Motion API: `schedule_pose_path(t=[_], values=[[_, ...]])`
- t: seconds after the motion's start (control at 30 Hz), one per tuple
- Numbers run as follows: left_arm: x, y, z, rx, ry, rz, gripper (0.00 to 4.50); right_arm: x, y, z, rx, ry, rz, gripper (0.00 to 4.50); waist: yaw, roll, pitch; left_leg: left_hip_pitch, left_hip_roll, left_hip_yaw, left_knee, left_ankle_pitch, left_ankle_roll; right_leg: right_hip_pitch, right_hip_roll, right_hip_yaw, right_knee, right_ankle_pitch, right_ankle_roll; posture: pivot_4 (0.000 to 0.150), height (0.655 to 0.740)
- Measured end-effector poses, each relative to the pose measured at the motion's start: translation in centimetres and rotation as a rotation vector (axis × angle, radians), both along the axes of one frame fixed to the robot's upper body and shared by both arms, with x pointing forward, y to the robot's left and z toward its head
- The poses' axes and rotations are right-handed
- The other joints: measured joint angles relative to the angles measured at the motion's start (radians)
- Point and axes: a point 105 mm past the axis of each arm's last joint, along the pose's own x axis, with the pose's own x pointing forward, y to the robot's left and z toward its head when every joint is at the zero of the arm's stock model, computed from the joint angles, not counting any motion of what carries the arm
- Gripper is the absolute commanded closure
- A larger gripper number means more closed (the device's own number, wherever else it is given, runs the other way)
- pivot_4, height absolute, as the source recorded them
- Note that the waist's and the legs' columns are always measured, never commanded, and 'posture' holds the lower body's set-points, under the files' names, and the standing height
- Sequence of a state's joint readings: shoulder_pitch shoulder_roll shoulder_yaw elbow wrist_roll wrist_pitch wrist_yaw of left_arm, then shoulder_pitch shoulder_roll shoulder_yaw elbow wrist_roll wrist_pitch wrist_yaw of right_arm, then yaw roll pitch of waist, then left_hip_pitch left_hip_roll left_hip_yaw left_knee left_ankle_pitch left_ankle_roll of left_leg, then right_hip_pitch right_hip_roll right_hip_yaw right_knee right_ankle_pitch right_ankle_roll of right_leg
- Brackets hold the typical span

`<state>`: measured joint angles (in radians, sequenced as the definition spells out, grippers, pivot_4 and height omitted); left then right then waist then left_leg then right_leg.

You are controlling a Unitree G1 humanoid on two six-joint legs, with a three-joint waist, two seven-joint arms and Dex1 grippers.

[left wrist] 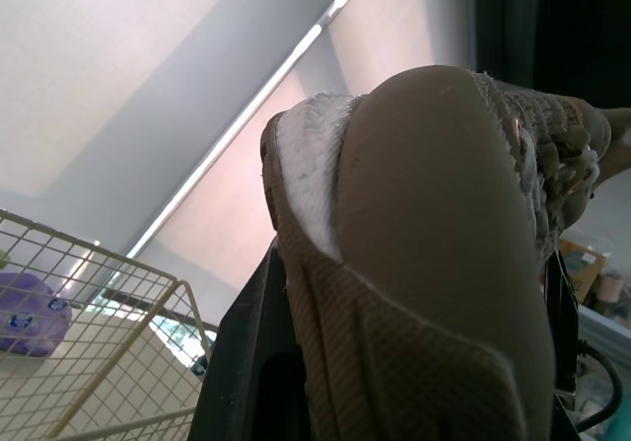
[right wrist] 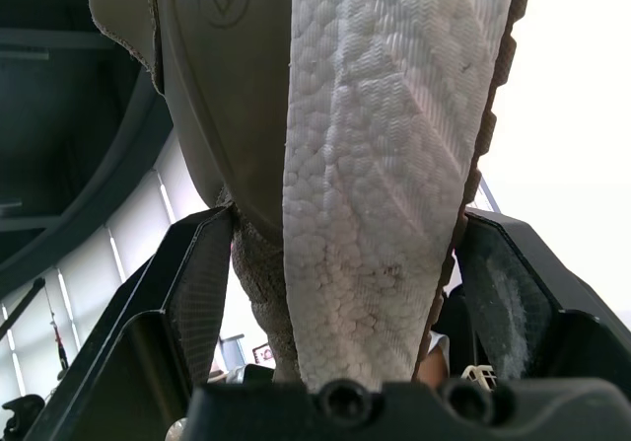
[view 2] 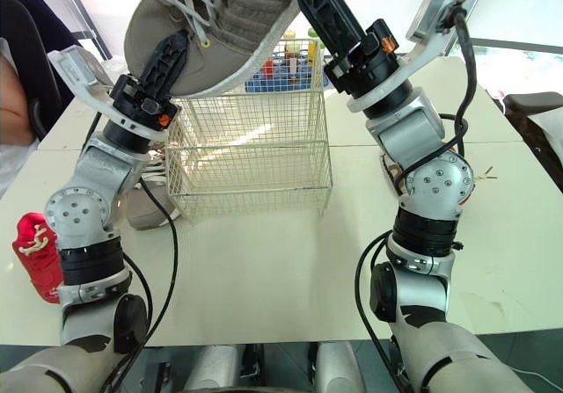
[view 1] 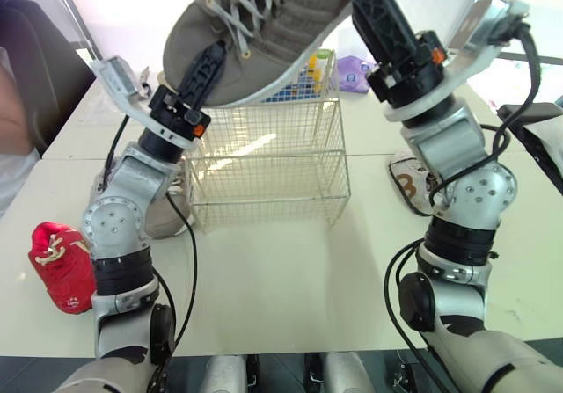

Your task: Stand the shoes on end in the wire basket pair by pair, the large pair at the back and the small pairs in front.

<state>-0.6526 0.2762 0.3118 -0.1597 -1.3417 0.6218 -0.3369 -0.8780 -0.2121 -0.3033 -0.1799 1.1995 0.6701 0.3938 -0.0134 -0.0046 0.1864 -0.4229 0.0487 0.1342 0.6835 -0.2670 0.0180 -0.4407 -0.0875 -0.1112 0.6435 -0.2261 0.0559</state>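
Observation:
A large grey-brown sneaker (view 1: 264,32) with a white sole hangs in the air, lying lengthwise above the wire basket (view 1: 264,160). My left gripper (view 1: 204,72) is shut on its toe end (left wrist: 434,244). My right gripper (view 1: 378,15) is part open around the heel, the sole (right wrist: 385,165) between its fingers. The basket stands on the white table with nothing in it. A second grey sneaker (view 1: 167,213) lies on the table behind my left arm. A small red shoe (view 1: 62,265) lies at the near left. A small white shoe (view 1: 409,186) with a brown mark lies right of the basket.
Behind the basket stand a rack of colourful items (view 1: 312,72) and a purple object (view 1: 354,74). A person (view 1: 18,112) sits at the table's far left. A dark object (view 1: 537,138) lies at the right edge.

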Motion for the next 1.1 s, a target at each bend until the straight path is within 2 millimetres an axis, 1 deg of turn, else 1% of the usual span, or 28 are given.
schedule_pose_path(t=[0.13,0.37,0.53,0.63,0.67,1.0,1.1], values=[[0.0,-0.1,-0.1,0.017,-0.006,0.003,3.73,0.1,0.1,-0.1,-0.007,0.0,-0.005,0.84,0.001,0.0,0.0,0.0,0.0,0.0,0.0,0.0,0.0,0.0,0.0,0.0,0.0,0.0,0.0,0.15,0.74],[-0.1,0.3,-0.8,0.062,0.006,0.005,3.73,0.2,0.6,-0.4,-0.042,-0.001,-0.017,0.84,0.0,0.0,0.0,-0.001,0.0,0.0,0.0,0.0,0.0,-0.001,0.0,0.0,0.0,0.0,0.0,0.15,0.74],[-0.1,0.6,-0.8,0.082,0.008,0.014,3.73,0.4,0.9,-0.6,-0.071,-0.015,-0.038,0.84,0.0,0.0,0.0,-0.001,0.0,0.0,0.0,0.0,0.001,-0.001,0.0,0.0,0.0,0.0,0.0,0.15,0.74],[-0.1,0.6,-0.9,0.086,0.008,0.013,3.73,0.4,1.3,-0.2,-0.085,-0.031,-0.039,0.08,0.0,0.0,0.0,-0.001,0.0,0.0,0.0,0.0,0.001,-0.001,0.0,0.0,0.0,0.0,0.0,0.15,0.74],[-0.2,0.2,-1.0,0.102,0.012,0.002,3.73,0.3,1.5,-0.1,-0.088,-0.037,-0.034,0.03,0.0,0.0,0.0,-0.001,0.0,0.0,0.0,0.0,0.001,-0.001,0.0,0.0,0.0,0.0,0.0,0.15,0.74],[-0.1,0.4,-1.1,0.115,0.014,0.013,3.73,0.7,1.8,-0.2,-0.089,-0.026,-0.055,0.03,-0.001,0.0,0.0,-0.001,0.0,0.0,0.0,0.0,0.0,-0.002,0.0,0.0,0.0,0.0,0.0,0.15,0.74],[-0.1,0.6,-1.0,0.127,0.013,0.023,3.73,1.2,1.9,-0.2,-0.091,-0.019,-0.076,0.83,-0.001,0.0,0.0,-0.001,0.0,0.0,0.0,0.0,0.001,-0.002,0.0,0.0,0.0,0.0,0.0,0.15,0.74]])
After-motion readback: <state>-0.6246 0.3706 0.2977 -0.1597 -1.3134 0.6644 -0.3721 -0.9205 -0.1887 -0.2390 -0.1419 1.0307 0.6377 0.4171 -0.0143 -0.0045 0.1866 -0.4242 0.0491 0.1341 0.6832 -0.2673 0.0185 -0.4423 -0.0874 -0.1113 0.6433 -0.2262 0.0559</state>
